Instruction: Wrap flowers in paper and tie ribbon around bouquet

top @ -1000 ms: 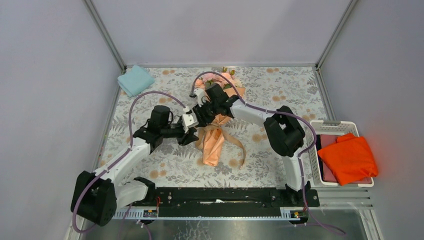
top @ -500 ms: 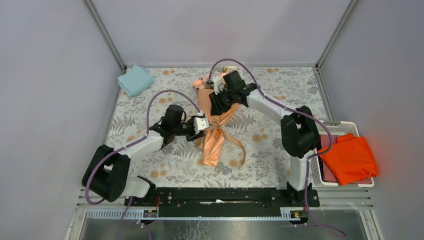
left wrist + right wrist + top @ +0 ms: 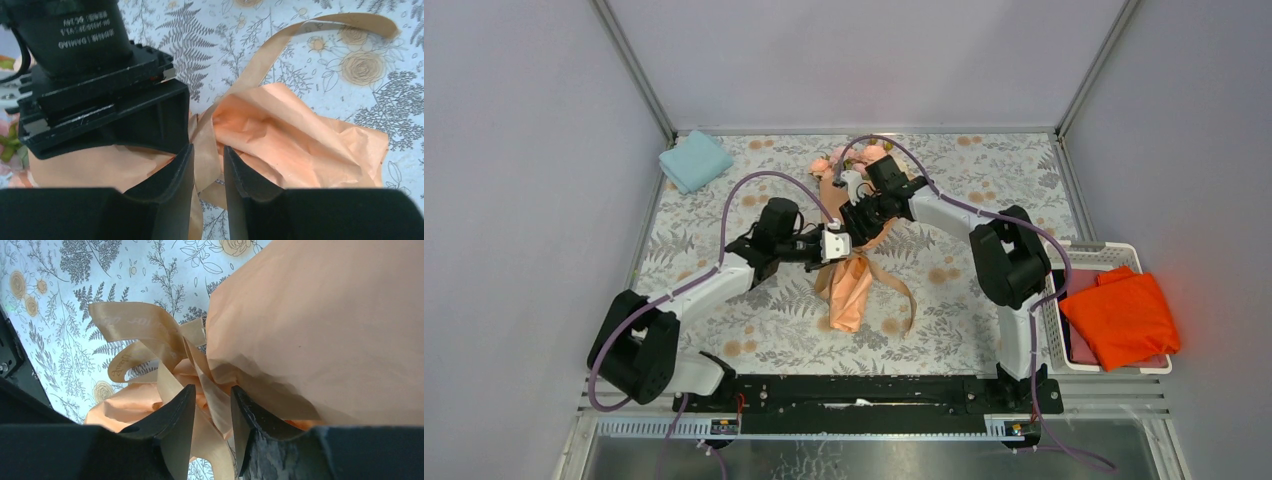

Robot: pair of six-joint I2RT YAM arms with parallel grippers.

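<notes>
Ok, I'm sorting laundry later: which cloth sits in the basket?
The bright orange cloth, in the white basket at right; the light-blue cloth lies flat on the table, far left.

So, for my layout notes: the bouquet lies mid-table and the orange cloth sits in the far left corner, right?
No. The top view shows the orange cloth on the basket at the right; the far left corner holds a blue cloth. The bouquet does lie mid-table.
</notes>
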